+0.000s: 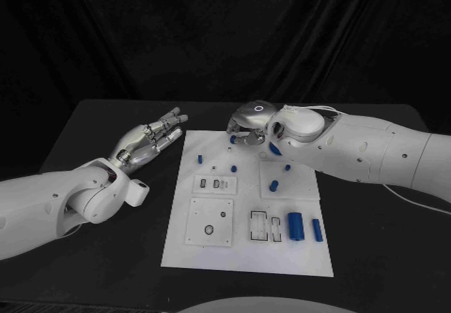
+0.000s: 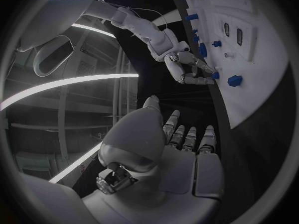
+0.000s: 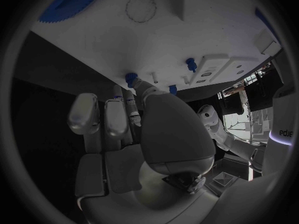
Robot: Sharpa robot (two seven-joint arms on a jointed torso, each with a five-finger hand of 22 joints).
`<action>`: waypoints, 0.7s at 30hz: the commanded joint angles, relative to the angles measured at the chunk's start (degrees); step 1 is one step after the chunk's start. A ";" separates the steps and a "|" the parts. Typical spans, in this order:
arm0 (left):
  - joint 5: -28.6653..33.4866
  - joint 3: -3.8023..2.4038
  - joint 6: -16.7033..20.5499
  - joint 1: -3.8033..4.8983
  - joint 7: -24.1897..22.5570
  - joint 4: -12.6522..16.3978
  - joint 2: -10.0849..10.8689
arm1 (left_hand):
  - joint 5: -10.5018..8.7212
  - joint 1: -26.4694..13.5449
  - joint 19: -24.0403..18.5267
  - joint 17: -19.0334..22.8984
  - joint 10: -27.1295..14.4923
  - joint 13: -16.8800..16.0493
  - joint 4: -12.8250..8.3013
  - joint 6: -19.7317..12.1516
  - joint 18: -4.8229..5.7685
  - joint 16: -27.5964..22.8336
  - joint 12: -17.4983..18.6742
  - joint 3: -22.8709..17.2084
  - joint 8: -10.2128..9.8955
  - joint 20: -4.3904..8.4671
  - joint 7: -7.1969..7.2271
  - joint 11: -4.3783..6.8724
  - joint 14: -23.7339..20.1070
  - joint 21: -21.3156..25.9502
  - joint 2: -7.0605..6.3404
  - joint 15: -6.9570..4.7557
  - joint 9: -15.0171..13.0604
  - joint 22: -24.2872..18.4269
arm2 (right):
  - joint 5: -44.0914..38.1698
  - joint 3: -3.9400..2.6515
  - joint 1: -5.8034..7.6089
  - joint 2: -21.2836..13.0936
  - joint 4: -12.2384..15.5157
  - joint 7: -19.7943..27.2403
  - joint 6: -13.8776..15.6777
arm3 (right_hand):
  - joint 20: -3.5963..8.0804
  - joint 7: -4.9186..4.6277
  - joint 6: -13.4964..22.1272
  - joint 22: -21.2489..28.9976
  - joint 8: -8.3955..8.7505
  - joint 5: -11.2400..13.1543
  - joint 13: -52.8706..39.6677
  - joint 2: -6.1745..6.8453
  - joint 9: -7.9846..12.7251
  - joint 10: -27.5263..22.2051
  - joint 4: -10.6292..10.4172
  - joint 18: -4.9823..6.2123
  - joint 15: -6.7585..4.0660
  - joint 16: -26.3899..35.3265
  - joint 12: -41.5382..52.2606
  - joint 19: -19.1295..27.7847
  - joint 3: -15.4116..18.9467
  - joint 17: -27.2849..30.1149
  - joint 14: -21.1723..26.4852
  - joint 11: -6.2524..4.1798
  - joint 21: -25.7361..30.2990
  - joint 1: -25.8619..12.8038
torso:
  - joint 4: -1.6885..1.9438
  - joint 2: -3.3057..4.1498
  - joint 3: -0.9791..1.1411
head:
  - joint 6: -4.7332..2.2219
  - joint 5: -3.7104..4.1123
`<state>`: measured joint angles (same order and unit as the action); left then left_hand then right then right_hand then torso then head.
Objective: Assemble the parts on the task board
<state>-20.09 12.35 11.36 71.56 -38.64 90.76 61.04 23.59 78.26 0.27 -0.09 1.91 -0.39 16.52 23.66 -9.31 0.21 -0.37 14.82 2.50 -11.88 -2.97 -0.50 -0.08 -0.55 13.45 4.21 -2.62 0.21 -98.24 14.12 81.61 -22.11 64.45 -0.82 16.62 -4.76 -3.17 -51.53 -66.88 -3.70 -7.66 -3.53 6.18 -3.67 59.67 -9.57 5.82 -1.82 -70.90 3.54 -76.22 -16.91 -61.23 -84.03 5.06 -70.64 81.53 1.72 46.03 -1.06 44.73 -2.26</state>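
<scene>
Logging head view: task board (image 1: 246,257) mid-bench; right robot hand (image 1: 246,124) at its far edge, fingertips on a small blue part (image 1: 233,139); I judge it light, rigid, slippery, best pinched by its sides. Left wrist view: left robot hand (image 2: 177,149) beside the board, fingers straight, holding nothing. Right wrist view: grip hidden.

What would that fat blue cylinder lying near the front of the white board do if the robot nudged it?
The blue cylinder lies on its side, so a sideways nudge would probably roll it across the task board. It looks like smooth, rigid plastic, likely light and perhaps a little slippery to pinch. A thinner blue piece beside it might stop it.
</scene>
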 commanded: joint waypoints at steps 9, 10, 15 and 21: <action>0.01 -0.05 -0.76 0.15 -5.19 -0.34 0.04 | 0.37 0.12 0.09 0.09 -0.06 -0.04 0.02 0.32 -0.97 -0.21 -0.05 -0.36 0.35 -0.49 -0.16 -0.45 0.08 0.21 0.60 0.31 -0.03 0.04 | -0.41 -0.05 0.71 -2.83 2.33 -1.79 5.31 | -0.03 1.61 6.49 0.06 -0.37 3.13 -0.27 0.40 -0.23 -6.65 -2.08 0.22 0.26 0.17 0.48 1.16 6.45 0.70 0.85 -0.48 1.43 -4.34 | 0.02 -0.02 0.03 | -0.28 -0.11; 0.01 -0.05 -0.78 0.15 -5.20 -0.35 0.06 | 0.37 0.12 0.09 0.09 -0.06 -0.04 0.02 0.32 -0.97 -0.21 -0.05 -0.36 0.35 -0.49 -0.16 -0.45 0.08 0.21 0.60 0.31 -0.03 0.04 | -0.41 -0.05 1.06 -3.38 3.05 -1.79 5.93 | 0.00 1.19 5.61 -0.07 -0.55 3.00 -0.34 0.24 -0.32 -6.16 -2.08 0.21 0.26 0.07 0.72 1.09 6.52 0.58 0.81 -0.49 1.38 -4.13 | 0.00 -0.02 0.04 | -0.32 -0.08; 0.01 -0.05 -0.83 0.15 -5.17 -0.14 0.61 | 0.48 0.18 0.10 0.09 -0.04 -0.05 0.01 0.38 -0.97 -0.21 -0.05 -0.40 0.35 -0.53 -0.20 -0.50 0.08 0.21 0.65 0.34 -0.04 0.04 | -0.41 -0.05 3.53 -7.97 8.52 -2.22 5.93 | 0.18 -0.37 2.14 0.38 -1.63 0.15 -0.60 -1.45 -0.64 -2.29 -1.23 0.41 0.02 1.41 2.57 1.49 6.13 2.57 1.29 -0.84 2.34 -2.17 | -0.19 -0.11 0.05 | -0.35 0.14; 0.01 -0.05 -0.75 0.15 -5.14 0.09 1.26 | 0.98 0.40 0.11 0.09 -0.05 -0.04 -0.06 0.37 -0.98 -0.21 -0.05 -0.54 0.35 -0.63 -0.25 -0.55 0.08 0.20 0.75 0.48 -0.03 0.05 | -0.41 -0.03 5.50 -14.73 14.76 -3.86 1.19 | 0.36 -0.52 0.59 2.87 -1.73 -1.04 -0.60 -2.25 -0.55 0.73 -0.81 1.02 -0.20 5.09 3.64 3.18 5.20 7.06 2.62 -1.13 5.36 -0.98 | -0.41 -0.22 0.11 | -1.26 -0.06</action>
<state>-20.10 12.35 11.10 71.56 -38.66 90.65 62.30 24.37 78.48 0.48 -0.06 1.70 -0.39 16.36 23.86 -9.31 0.21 -0.37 14.66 2.50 -12.09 -3.18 -0.70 -0.08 -0.55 13.67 4.21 -2.62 0.21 -98.26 14.06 87.06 -36.75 78.59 -2.31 19.74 -4.29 -3.67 -51.04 -63.94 -5.38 -9.28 -4.09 3.81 -4.31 60.71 -10.06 5.83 -2.14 -65.66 7.19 -73.17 -11.88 -54.05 -81.49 3.86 -65.16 80.76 1.42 45.86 -0.99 43.67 -2.20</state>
